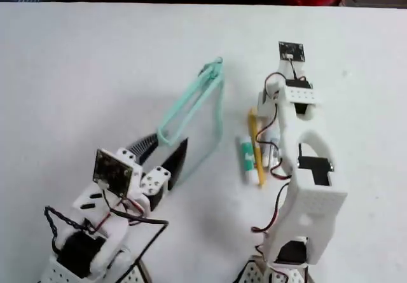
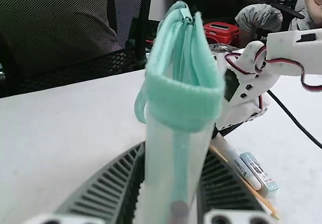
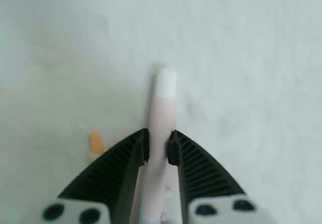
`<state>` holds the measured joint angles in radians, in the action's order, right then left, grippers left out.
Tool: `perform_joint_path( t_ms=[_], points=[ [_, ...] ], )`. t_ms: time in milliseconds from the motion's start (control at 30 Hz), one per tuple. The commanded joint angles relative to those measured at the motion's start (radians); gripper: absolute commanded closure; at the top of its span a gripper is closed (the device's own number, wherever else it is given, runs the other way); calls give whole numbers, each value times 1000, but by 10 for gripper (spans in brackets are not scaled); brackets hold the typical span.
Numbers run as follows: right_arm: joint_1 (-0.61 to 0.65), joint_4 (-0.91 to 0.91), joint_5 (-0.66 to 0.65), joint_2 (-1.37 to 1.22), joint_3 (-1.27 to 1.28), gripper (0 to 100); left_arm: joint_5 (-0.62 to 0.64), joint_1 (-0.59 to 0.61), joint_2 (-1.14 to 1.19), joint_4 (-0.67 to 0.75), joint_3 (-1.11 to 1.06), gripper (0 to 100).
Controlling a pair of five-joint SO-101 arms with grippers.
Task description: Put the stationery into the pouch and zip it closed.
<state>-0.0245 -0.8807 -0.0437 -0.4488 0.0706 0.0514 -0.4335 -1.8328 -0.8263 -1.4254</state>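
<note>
The pouch is clear with mint-green trim and lies tilted on the white table. My left gripper is shut on its near end; in the left wrist view the pouch stands up between the black fingers. The stationery lies to its right: a yellow pencil, a white-and-green marker and a white pen. My right gripper points down over them, shut on the white pen. The pencil's tip shows beside it. The right arm stands to the right of the pouch.
The white table has free room to the left and at the back. Past its far edge stand a black mesh chair and a red box. Black and red cables trail from the left arm.
</note>
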Motion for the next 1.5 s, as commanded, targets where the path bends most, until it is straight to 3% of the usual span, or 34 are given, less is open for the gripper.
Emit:
perform_joint_path(
  t_ms=[0, 200, 500, 700, 1200, 1333, 1467],
  points=[
    [-24, -36, 41, 56, -34, 981, 9, -12, 5, -9, -8, 858],
    [-51, 71, 126, 344, 242, 981, 9, -12, 5, -8, -8, 858],
    [18, 590, 78, 1018, 961, 981, 9, -12, 5, -8, -8, 858],
    [68, 659, 21, 1277, 1157, 981, 9, -12, 5, -9, -8, 858],
    [73, 645, 3, 1445, 1169, 981, 9, -12, 5, -2, -23, 858],
    [85, 417, 9, 1573, 961, 981, 9, -12, 5, -2, -21, 858],
    [180, 236, 2, 1702, 723, 981, 9, -13, 5, -2, -21, 858]
  ],
)
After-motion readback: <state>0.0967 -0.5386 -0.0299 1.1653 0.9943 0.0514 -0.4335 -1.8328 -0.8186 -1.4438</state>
